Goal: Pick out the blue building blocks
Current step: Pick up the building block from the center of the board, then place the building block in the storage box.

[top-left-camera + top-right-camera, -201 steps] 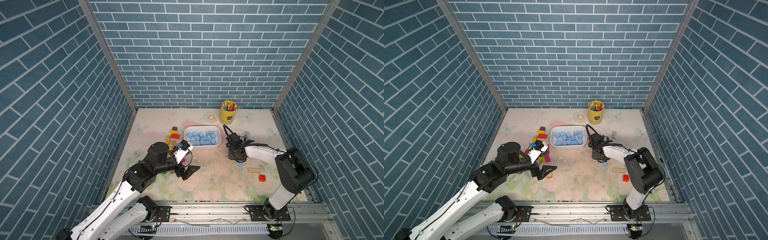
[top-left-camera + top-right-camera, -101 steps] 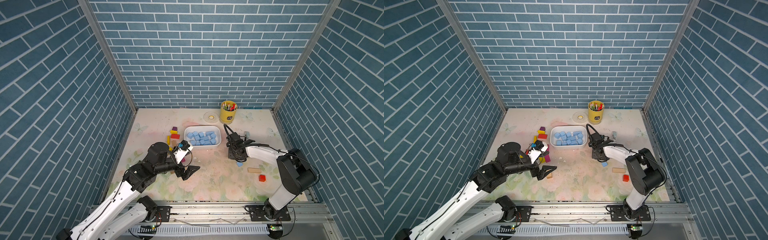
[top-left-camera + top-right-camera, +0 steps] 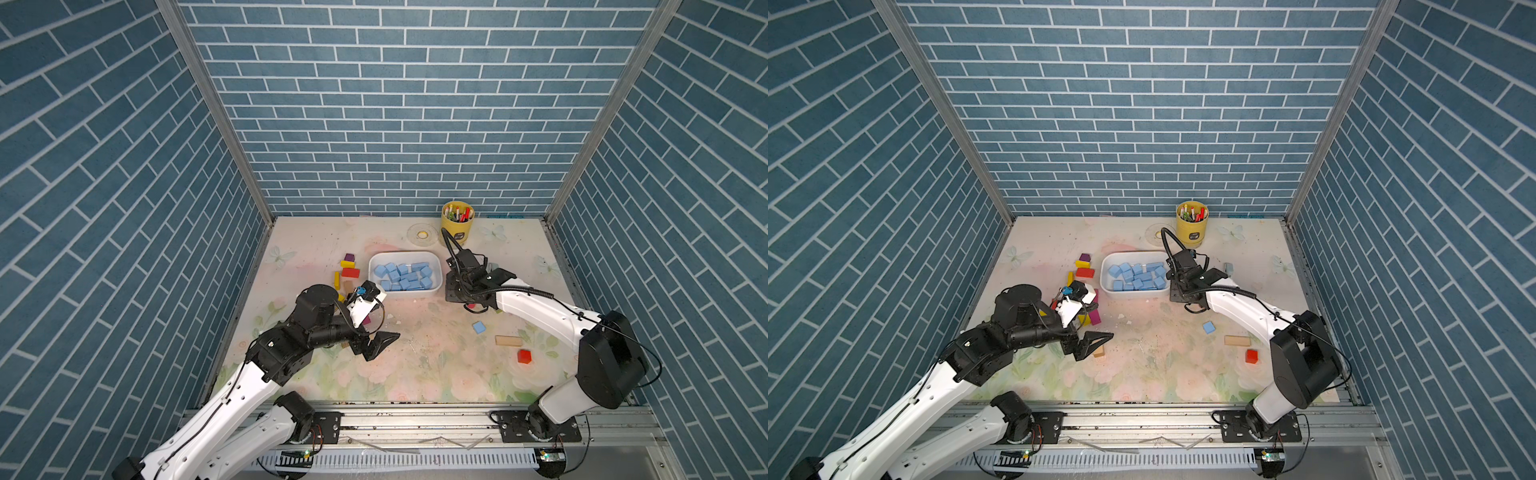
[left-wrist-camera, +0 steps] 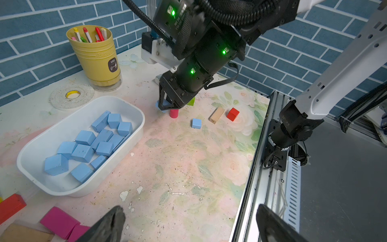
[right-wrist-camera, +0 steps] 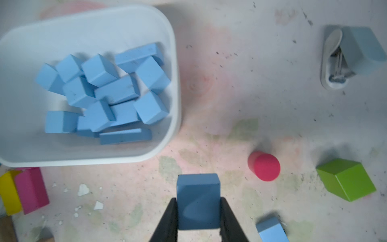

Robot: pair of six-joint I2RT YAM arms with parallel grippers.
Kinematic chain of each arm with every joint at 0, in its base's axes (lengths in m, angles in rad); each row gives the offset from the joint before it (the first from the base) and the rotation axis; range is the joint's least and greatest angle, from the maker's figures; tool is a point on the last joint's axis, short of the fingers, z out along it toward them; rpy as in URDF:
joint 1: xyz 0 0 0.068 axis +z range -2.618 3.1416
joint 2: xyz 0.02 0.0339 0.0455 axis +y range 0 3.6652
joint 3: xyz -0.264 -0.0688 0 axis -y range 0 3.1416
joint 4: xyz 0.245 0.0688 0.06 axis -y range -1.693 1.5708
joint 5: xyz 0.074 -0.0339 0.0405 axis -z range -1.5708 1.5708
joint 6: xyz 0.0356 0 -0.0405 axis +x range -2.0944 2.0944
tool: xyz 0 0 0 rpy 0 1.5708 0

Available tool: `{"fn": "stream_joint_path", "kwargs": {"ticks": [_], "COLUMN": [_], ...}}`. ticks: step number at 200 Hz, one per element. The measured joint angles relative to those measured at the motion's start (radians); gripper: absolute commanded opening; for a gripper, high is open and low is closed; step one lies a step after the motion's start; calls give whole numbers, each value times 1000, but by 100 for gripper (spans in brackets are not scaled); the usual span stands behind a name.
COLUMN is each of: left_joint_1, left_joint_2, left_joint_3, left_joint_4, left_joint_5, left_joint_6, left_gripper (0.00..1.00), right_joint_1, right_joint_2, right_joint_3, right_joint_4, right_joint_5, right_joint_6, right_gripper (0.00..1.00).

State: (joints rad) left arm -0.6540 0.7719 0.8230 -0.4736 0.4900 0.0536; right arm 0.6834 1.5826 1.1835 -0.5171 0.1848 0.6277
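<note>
1. Top views: most of the blue building blocks [image 3: 405, 276] were seen piled in the white tub [image 3: 405, 254] mid-table, same in both top views. One loose blue block [image 3: 478, 327] was spotted on the table [image 3: 415, 374], well apart from the tub, near a tan block [image 3: 508, 340] and a red cube [image 3: 524, 356]. The right gripper [image 3: 456, 293] was pointed down just beside the tub's end. Its jaws couldn't be made out from up here, tbh. The left gripper [image 3: 1090, 347] was held spread wide over bare table, with nothing in it.

2. Left wrist view: the left gripper's fingers [image 4: 113, 222] were seen far apart, with only table between them. Across the table, the right gripper [image 4: 167, 106] was moving in the air beside a pink cylinder [image 4: 173, 113], with a bit of blue peeking out under it. The loose blue block [image 4: 196, 123] was seen alone just past that.

3. Right wrist view: the right gripper [image 5: 199, 213] was clamped on the held blue block [image 5: 198, 188], with a jaw pressed to each side. It was lifted off the table. The tub [image 5: 176, 83] was seen close by, packed with jumbled blue cubes and longer bricks. The pink cylinder and a green block [image 5: 345, 178] were nearby, and the loose blue block [image 5: 271, 230] was cut off at the frame edge.
</note>
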Motion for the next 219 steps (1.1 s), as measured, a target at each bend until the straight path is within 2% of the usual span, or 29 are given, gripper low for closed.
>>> {"fn": "stream_joint_path", "kwargs": {"ticks": [66,146,219], "left_joint_1": [0,0,0], "left_joint_2": [-5,-5,-6], "left_joint_3": [0,0,0], "left_joint_4": [-1,-1,-1], "left_joint_5": [-3,-3,-3], "left_joint_6": [3,3,4], "left_gripper": [99,99,99], "right_joint_1": [28,45,46], "right_joint_2": [209,409,500], "right_joint_3": [260,437,530], "right_joint_4": [-61,-119,-153], "right_joint_5": [-28,-69,-84], "right_joint_6": [-50,-86,-87], "right_gripper": [14,15,26]}}
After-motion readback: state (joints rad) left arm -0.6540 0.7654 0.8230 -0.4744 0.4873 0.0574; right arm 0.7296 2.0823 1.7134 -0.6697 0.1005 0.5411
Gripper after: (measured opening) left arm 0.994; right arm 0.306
